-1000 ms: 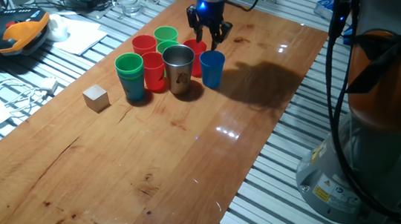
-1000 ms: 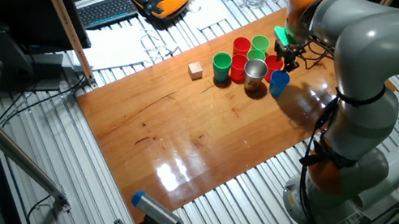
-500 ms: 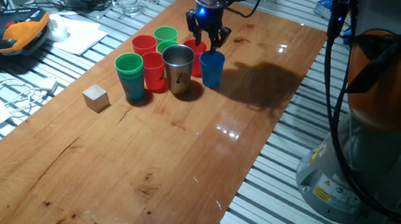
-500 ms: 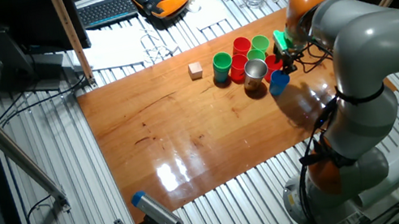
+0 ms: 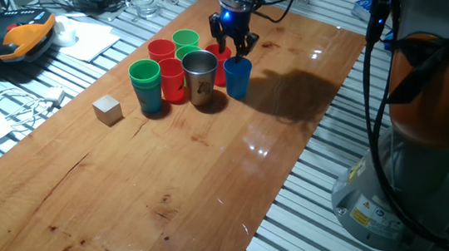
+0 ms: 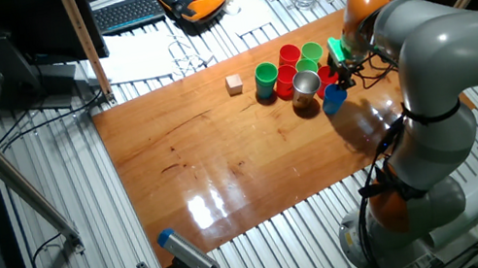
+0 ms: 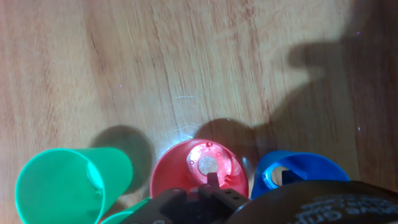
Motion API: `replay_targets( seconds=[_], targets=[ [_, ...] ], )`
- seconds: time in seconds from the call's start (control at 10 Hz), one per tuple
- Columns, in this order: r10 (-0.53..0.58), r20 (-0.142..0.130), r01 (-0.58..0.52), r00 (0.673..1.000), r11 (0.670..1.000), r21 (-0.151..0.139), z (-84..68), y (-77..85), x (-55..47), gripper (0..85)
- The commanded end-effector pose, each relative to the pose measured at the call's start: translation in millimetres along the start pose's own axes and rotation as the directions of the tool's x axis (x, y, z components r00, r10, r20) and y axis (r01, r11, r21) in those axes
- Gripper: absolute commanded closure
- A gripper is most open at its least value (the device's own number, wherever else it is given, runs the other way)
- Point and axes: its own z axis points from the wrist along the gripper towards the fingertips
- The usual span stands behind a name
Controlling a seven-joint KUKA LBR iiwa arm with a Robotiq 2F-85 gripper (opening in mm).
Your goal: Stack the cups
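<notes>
While I watch the feeds, the black two-finger gripper (image 5: 233, 45) has sunk lower over the past second and now hangs right at the small red tapered plastic cup (image 5: 219, 56) at the far edge of the cluster, beside the small blue plastic cup (image 5: 236, 77). Its fingers look spread, one over that red cup and the other at the blue cup's rim, not yet pinching anything, though the hand view shows only the finger roots, so I hold that loosely. Nothing among the cups has shifted: the shiny steel cup (image 5: 200, 76) stands just in front, the green cup stacked on a blue one (image 5: 144, 83) stays nearest the small wooden cube (image 5: 107, 110). From the hand view I look straight down into the red cup, blue to its right. I judge this the approach to a first grasp; stacking has barely begun.
</notes>
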Motion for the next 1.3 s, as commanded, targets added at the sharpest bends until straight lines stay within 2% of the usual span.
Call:
replay_targets(
  seconds=[0.0,0.5,0.9,1.0,1.1,1.2],
  targets=[
    [0.001,0.0,-0.001,1.0,1.0,-0.002,2.3,-1.3,0.5,34.0],
    [-0.005,0.0,0.005,1.0,1.0,-0.016,13.3,-3.8,3.2,34.0],
    [-0.039,0.015,0.04,0.999,0.998,-0.045,22.7,-3.0,1.9,34.0],
    [-0.06,-0.001,0.06,0.998,0.997,-0.056,26.6,-3.5,-0.8,51.0],
    [-0.083,0.0,0.083,0.997,0.995,-0.064,29.5,-3.8,-2.4,51.0],
    [-0.11,-0.002,0.11,0.994,0.991,-0.07,30.8,-4.2,-3.8,68.0]
  ],
)
